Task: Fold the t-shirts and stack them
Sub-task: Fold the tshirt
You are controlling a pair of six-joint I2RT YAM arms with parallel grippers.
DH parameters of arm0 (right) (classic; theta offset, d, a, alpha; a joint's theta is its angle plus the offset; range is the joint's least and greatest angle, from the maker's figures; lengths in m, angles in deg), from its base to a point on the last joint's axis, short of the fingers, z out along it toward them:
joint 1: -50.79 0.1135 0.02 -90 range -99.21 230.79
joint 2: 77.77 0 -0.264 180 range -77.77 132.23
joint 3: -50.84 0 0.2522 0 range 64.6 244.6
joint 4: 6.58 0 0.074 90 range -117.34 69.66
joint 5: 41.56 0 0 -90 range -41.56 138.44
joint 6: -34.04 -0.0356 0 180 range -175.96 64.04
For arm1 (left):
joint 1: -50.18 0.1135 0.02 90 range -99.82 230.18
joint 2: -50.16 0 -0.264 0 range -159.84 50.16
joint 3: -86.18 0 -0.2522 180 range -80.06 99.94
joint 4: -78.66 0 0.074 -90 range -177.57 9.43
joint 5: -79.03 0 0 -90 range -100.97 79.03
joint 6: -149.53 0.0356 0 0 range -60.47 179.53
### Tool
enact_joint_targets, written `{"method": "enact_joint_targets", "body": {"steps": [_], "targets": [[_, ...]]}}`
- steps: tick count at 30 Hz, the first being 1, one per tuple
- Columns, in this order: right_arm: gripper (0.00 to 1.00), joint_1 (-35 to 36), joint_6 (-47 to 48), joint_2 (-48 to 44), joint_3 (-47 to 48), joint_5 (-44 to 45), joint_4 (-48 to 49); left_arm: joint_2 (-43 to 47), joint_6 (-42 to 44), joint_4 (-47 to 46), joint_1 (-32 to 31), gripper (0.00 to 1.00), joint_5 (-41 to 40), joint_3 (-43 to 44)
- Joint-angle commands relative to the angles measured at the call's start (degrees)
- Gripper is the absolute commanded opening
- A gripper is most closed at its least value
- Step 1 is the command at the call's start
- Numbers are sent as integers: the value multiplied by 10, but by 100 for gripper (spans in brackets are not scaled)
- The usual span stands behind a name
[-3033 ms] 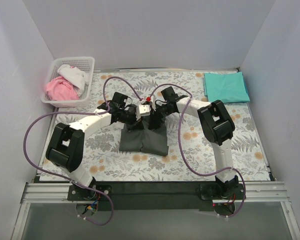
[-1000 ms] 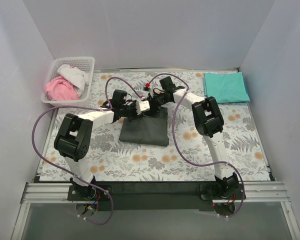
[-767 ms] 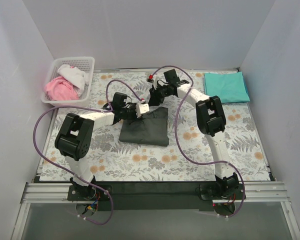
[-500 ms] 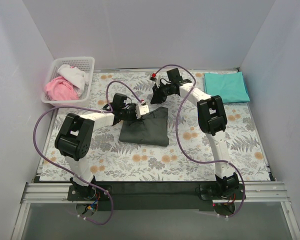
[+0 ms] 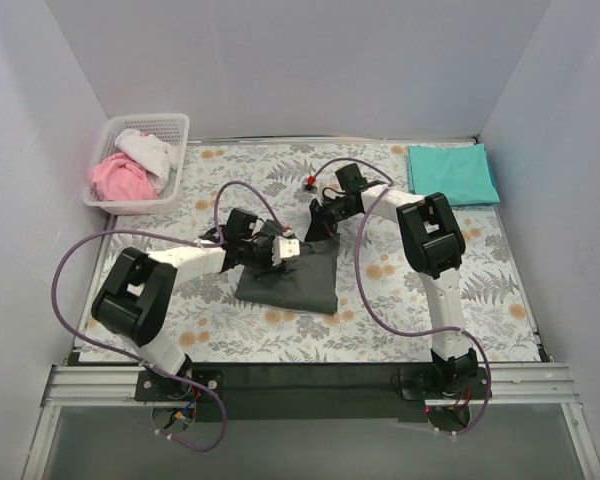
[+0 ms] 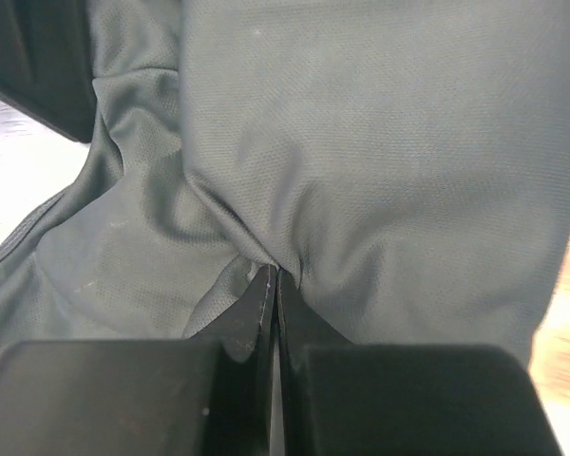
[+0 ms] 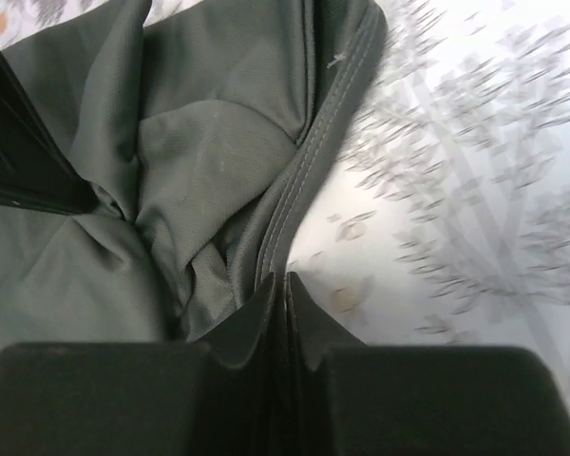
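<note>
From above, the charcoal t-shirt [image 5: 288,280] is a soft, matte, roughly square folded bundle near the middle of the counter, on the floral sheet [image 5: 380,300] that covers it. The teal t-shirt [image 5: 452,173] lies flat and folded square in the far right corner. A white slotted plastic basket [image 5: 140,165] in the far left corner holds crumpled pink cloth [image 5: 120,178] and white cloth [image 5: 148,150]. Half a second ago the charcoal bundle lay slightly nearer the far edge, and the right gripper [image 5: 315,222] was near it. Now that gripper is at the bundle's far right corner, while the left gripper [image 5: 285,250] sits at its far edge, towards the left. The teal shirt has not moved.

In the left wrist view, fine-knit charcoal cloth [image 6: 380,142] fills the frame, and its creases gather to a point. The left gripper [image 6: 273,277] has its black fingers pressed together and pinches that gathered fold.

In the right wrist view, the charcoal shirt [image 7: 218,161] shows a thick hem with double stitching beside rumpled folds, and the blurred leaf-print sheet [image 7: 475,171] lies to the right. The right gripper [image 7: 285,280] has its fingers squeezed together and is at that hem.
</note>
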Motion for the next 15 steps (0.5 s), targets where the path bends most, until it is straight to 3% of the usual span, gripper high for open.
{"method": "enact_joint_targets", "body": {"steps": [1, 7, 15], "targets": [[12, 10, 24, -33, -51, -4, -31, 86, -8, 62, -13, 0, 37, -32], [7, 4, 23, -50, -32, 20, -32, 125, -42, 76, -17, 0, 23, -21], [11, 5, -9, 11, 54, -14, -41, 99, -28, 64, -17, 0, 19, 51]]}}
